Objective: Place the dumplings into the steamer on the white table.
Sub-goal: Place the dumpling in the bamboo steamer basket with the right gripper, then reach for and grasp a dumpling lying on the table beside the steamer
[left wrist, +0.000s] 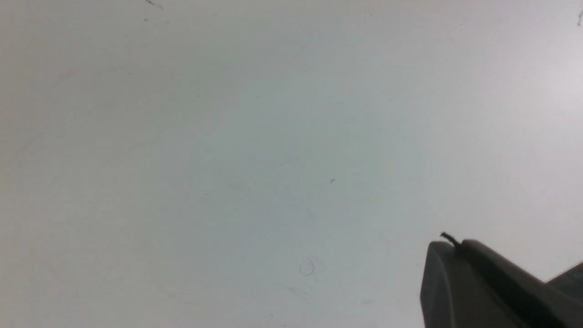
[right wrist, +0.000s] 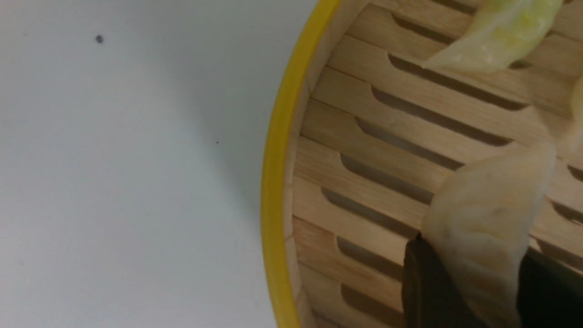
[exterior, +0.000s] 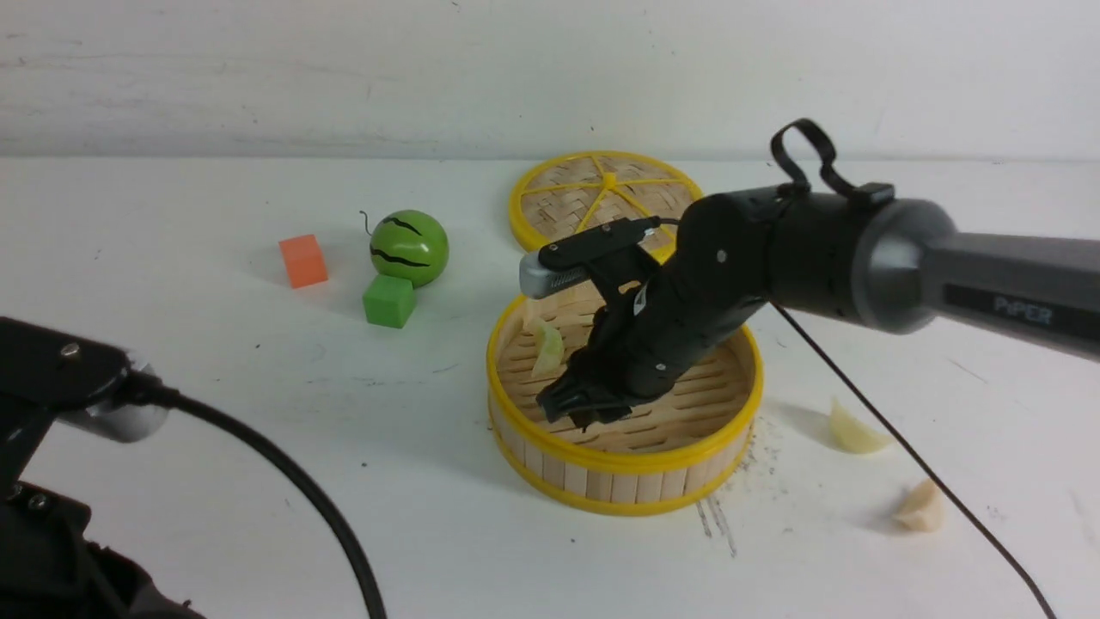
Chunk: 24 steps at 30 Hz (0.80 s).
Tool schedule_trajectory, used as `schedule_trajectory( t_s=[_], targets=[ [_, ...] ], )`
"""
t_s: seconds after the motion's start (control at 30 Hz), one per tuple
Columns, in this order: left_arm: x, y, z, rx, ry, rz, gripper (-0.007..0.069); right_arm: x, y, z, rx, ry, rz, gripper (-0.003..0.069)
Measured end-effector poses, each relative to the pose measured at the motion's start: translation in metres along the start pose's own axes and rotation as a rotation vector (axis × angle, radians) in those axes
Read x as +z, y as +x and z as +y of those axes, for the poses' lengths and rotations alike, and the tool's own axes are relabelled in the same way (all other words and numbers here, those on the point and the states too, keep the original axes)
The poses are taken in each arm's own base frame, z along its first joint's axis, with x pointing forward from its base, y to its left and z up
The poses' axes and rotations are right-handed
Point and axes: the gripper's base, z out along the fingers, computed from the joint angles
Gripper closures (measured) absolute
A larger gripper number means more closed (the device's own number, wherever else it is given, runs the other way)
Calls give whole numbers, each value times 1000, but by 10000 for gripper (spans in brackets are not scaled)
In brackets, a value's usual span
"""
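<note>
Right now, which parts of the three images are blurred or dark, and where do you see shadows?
Front view: soft light, faint shadow left of the steamer, dimmer inside it under the right arm. Left wrist view: white table brighter toward one edge, dark pincer part slightly soft. Right wrist view: cream dumpling hazy between dark pincer tips, shadow outside the yellow rim.

On the white table (exterior: 412, 516), the right gripper (exterior: 593, 413) reaches down inside the steamer (exterior: 625, 486). A pale green dumpling (exterior: 548, 348) lies in the steamer. Behind the steamer is a woven disc with yellow spokes (exterior: 559, 202). To the left, a striped green ball (exterior: 410, 249) is just beside a green block (exterior: 389, 301), with an orange block (exterior: 303, 260) farther left. To the right lie a pale green dumpling (exterior: 856, 430) and a cream one (exterior: 921, 507).
</note>
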Motion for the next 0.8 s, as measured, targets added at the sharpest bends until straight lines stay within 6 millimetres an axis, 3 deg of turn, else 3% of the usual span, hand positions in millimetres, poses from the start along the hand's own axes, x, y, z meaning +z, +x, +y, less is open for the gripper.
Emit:
schedule_trajectory(
  t_s=[0.17,0.27,0.33,0.4,0.5,0.57,0.67,0.8],
  targets=[
    [-9,4,0,12,3,-38,635,12,2,-1,-9,7,19,426],
    [-15,7,2,38,-5,-72,634,7,0,0,-9,5,47,281],
    [-15,7,2,42,-7,-74,633,1,-3,2,-10,0,72,222],
    [-15,7,2,44,-10,-75,631,-17,-9,5,-21,-7,99,169],
    [-15,7,2,44,-10,-77,630,-53,-14,4,-34,18,113,144],
    [-15,6,2,44,-10,-80,628,-78,-15,-6,-29,50,124,146],
    [-15,6,2,44,-9,-81,628,-111,-8,-38,9,141,145,163],
    [-15,6,1,41,-2,-80,624,-123,19,-90,98,232,201,179]
  ],
)
